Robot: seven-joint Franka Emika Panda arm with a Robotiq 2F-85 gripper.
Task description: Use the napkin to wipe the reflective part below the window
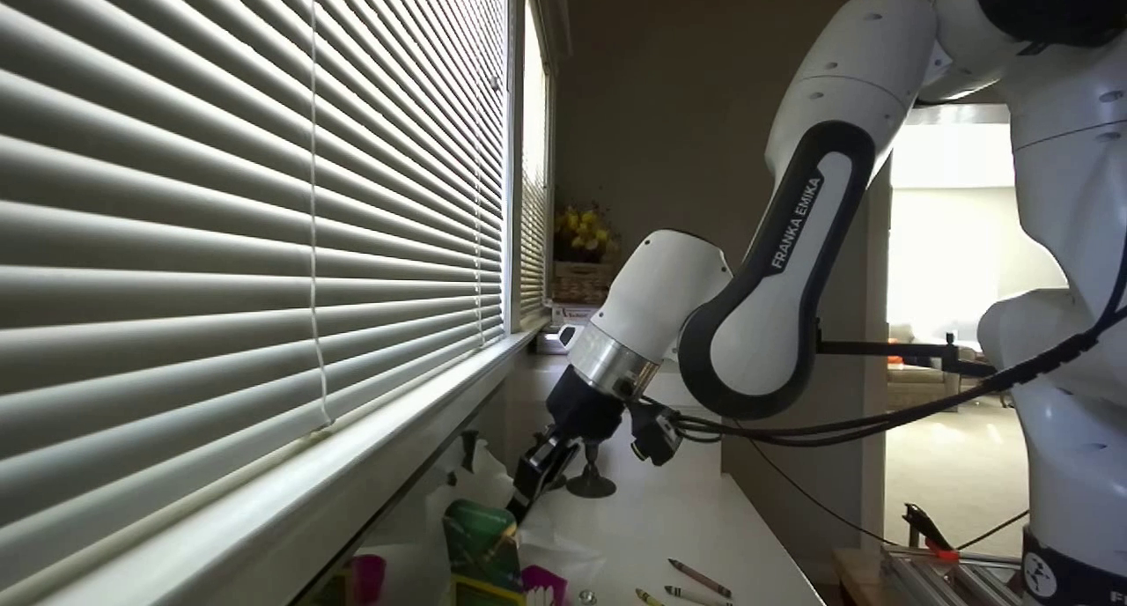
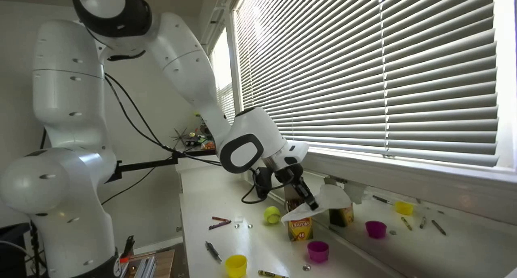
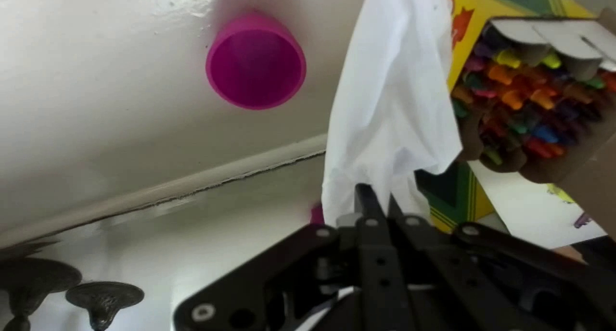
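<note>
The white napkin (image 2: pixel 302 211) hangs from my gripper (image 2: pixel 313 205), which is shut on it; in the wrist view the napkin (image 3: pixel 394 81) spreads out from the closed fingertips (image 3: pixel 378 194). The window (image 2: pixel 343 68) has white slatted blinds. Below its pale sill strip (image 2: pixel 404 170), a mirror-like reflective panel (image 2: pixel 424 245) rises behind the counter and shows reflections of cups and crayons. The panel also shows in the wrist view (image 3: pixel 240 215). My gripper (image 1: pixel 518 505) points down close to this panel, above the crayon box. I cannot tell whether the napkin touches the panel.
The open crayon box (image 2: pixel 301 230) stands just below the napkin, near the panel. A pink cup (image 3: pixel 255 61), a yellow cup (image 2: pixel 236 266), a tennis ball (image 2: pixel 272 215), a pen (image 2: pixel 213 251) and several crayons lie on the white counter (image 2: pixel 196 219). A dark stand foot (image 1: pixel 591 484) is behind the gripper.
</note>
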